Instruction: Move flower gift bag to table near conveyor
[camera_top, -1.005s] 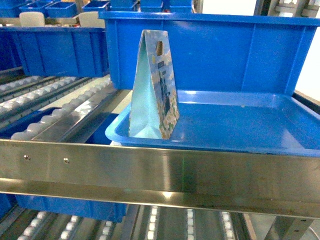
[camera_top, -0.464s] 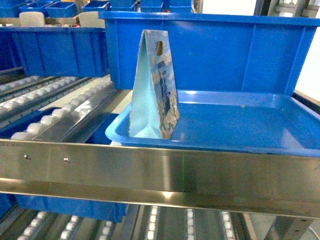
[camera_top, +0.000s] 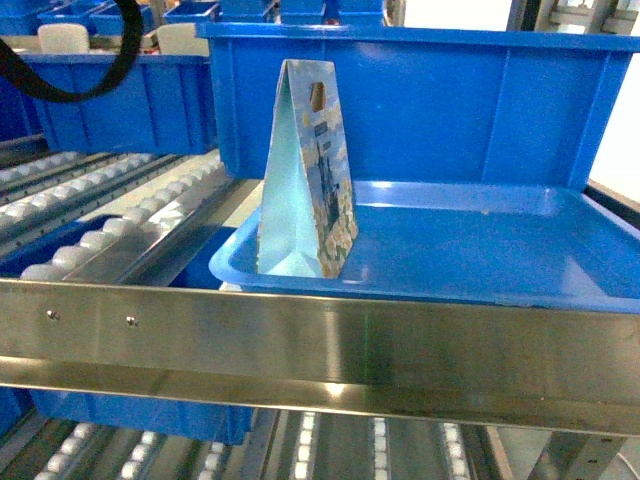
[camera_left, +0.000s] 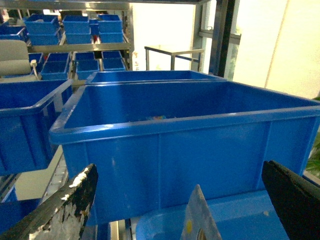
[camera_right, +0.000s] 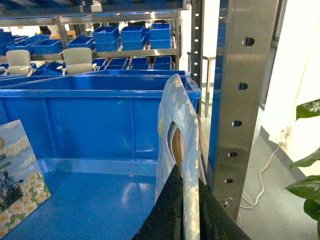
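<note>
Standing gift bag (camera_top: 308, 180), second bag (camera_right: 179, 145) pinched wrist-side

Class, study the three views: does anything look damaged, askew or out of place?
The left gripper is open, and one finger has white flaked patches on its black surface, like worn coating. The gift bag stands upright in the blue tray; nothing looks spilled.

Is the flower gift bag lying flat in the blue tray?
No, the gift bag stands upright at the left end of the shallow blue tray.
</note>
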